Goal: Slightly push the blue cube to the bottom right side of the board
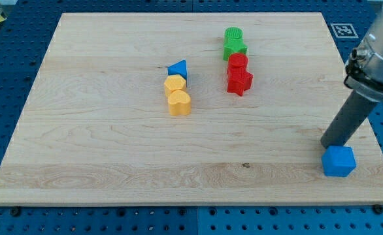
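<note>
The blue cube (pixel 339 161) sits near the board's bottom right corner. My tip (pixel 330 145) is just above the cube at its upper left, touching or almost touching it. The dark rod rises from there toward the view's upper right.
A blue triangular block (pixel 178 69) lies above a yellow hexagonal block (pixel 174 84) and a yellow heart-shaped block (pixel 179 103) near the middle. A green cylinder (pixel 233 36), a green star (pixel 234 50), a red cylinder (pixel 238 63) and a red star (pixel 239 81) form a column right of centre. The wooden board (pixel 100 150) lies on a blue table.
</note>
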Action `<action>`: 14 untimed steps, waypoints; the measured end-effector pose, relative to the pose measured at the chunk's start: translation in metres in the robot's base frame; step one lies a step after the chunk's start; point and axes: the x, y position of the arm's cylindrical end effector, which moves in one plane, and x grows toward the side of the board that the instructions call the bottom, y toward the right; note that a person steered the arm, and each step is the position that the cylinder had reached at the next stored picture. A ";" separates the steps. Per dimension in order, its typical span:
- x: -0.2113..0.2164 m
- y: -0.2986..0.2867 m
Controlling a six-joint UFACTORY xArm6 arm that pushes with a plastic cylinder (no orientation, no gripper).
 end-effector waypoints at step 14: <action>-0.014 -0.028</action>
